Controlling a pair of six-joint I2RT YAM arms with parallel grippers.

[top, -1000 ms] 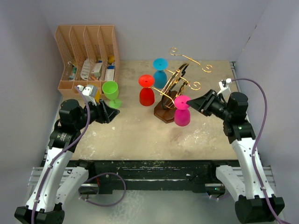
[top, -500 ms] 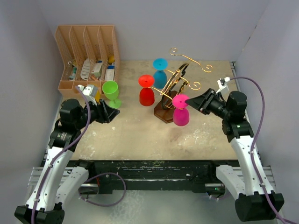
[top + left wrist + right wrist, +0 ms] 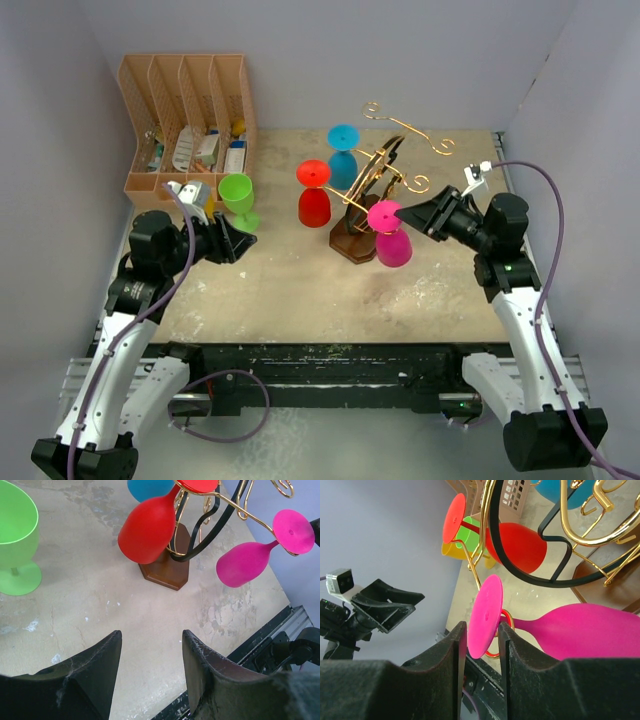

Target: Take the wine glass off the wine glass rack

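Observation:
The gold wire wine glass rack stands on its dark wooden base at mid-table. A pink wine glass hangs upside down and tilted from its near right arm, and shows in the left wrist view. My right gripper is part open around the glass's round pink foot, one finger on each side of the disc. The bowl hangs below the foot. My left gripper is open and empty over bare table, well left of the rack.
A red glass and a blue glass hang on the rack's left side. A green glass stands upright near my left gripper. A tan slotted organizer stands at the back left. Walls enclose the table.
My right gripper has barely moved at the pink glass's foot. The glass has tilted, its bowl swinging slightly to the right. The left arm has not moved.

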